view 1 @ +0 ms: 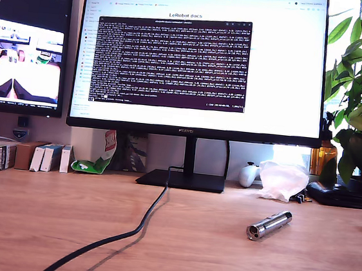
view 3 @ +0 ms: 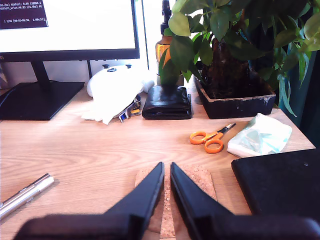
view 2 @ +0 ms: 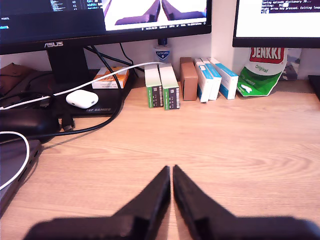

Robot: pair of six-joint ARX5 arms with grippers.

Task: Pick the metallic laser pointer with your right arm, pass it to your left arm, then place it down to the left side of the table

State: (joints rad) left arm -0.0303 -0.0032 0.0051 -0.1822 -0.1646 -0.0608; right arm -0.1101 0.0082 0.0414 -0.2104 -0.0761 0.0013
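Observation:
The metallic laser pointer [view 1: 269, 224] lies flat on the wooden table [view 1: 43, 218], toward the exterior view's right, dark lens end facing the camera. Neither arm shows in the exterior view. The second wrist view catches the laser pointer [view 3: 25, 195] off to one side of my second gripper [view 3: 166, 167], which hangs shut and empty over a cork coaster [view 3: 200, 182], well apart from the pointer. My first gripper [view 2: 171, 170] is shut with nothing in it, above bare table [view 2: 240, 150]; the pointer is out of that view.
A black cable [view 1: 139, 225] runs across the table from the monitor stand [view 1: 181, 179]. Small boxes [view 2: 162, 86], an earbud case [view 2: 82, 98] and a green bag [view 2: 260, 75] line the back. Orange scissors [view 3: 209, 139], a wallet [view 3: 167, 102], a tissue pack [view 3: 260, 136] and a potted plant [view 3: 235, 95] are near the second gripper.

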